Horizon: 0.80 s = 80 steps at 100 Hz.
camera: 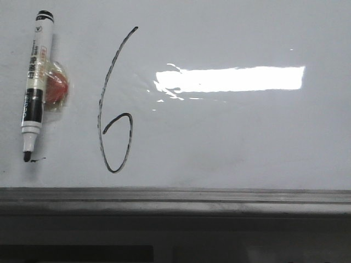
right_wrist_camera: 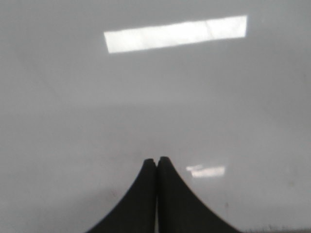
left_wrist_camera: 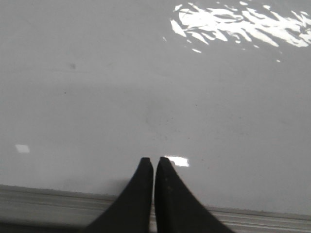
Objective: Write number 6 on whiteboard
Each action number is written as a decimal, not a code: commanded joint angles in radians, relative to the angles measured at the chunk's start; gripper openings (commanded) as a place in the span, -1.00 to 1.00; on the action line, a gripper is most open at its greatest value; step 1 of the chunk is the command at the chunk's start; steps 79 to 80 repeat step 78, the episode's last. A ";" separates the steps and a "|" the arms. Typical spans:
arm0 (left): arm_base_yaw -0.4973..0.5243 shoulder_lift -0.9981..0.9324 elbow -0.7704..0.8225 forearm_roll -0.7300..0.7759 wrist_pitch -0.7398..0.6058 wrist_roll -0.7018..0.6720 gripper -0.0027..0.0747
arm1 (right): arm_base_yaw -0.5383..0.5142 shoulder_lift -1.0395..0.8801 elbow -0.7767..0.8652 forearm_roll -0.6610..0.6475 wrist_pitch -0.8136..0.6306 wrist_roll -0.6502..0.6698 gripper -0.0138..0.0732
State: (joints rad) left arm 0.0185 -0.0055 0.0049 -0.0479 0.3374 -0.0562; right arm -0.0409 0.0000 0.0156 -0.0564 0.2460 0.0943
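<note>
A tall narrow black number 6 (camera: 114, 118) is drawn on the glossy whiteboard (camera: 236, 142), left of the bright light reflection. A black-and-white marker (camera: 36, 76) lies uncapped on the board at the far left, tip toward the grey ledge. Neither gripper shows in the front view. My left gripper (left_wrist_camera: 154, 161) is shut and empty over bare board near the ledge (left_wrist_camera: 43, 206). My right gripper (right_wrist_camera: 157, 160) is shut and empty over bare board (right_wrist_camera: 155, 97). The 6 and the marker are out of both wrist views.
A small red and clear object (camera: 56, 86) sits beside the marker's barrel. A tiny black squiggle (camera: 37, 160) lies by the marker tip. The grey metal ledge (camera: 175, 200) runs along the board's near edge.
</note>
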 commanded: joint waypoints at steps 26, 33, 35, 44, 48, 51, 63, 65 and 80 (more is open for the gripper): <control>-0.002 -0.031 0.044 0.001 -0.040 -0.008 -0.98 | -0.014 -0.030 0.024 -0.013 0.068 -0.017 -0.83; -0.002 -0.031 0.044 0.001 -0.040 -0.008 -0.98 | -0.014 -0.030 0.024 -0.013 0.068 -0.017 -0.83; -0.002 -0.031 0.044 0.001 -0.040 -0.008 -0.98 | -0.014 -0.030 0.024 -0.013 0.068 -0.017 -0.83; -0.002 -0.031 0.044 0.001 -0.040 -0.008 -0.98 | -0.014 -0.030 0.024 -0.013 0.068 -0.017 -0.83; -0.002 -0.031 0.044 0.001 -0.040 -0.008 -0.98 | -0.014 -0.030 0.024 -0.013 0.068 -0.017 -0.83; -0.002 -0.031 0.044 0.001 -0.040 -0.008 -0.98 | -0.014 -0.030 0.024 -0.013 0.068 -0.017 -0.83; -0.002 -0.031 0.044 0.001 -0.040 -0.008 -0.98 | -0.014 -0.030 0.024 -0.013 0.068 -0.017 -0.83; -0.002 -0.031 0.044 0.001 -0.040 -0.008 -0.98 | -0.014 -0.030 0.024 -0.013 0.068 -0.017 -0.83; -0.002 -0.031 0.044 0.001 -0.040 -0.008 -0.98 | -0.014 -0.030 0.024 -0.013 0.068 -0.017 -0.83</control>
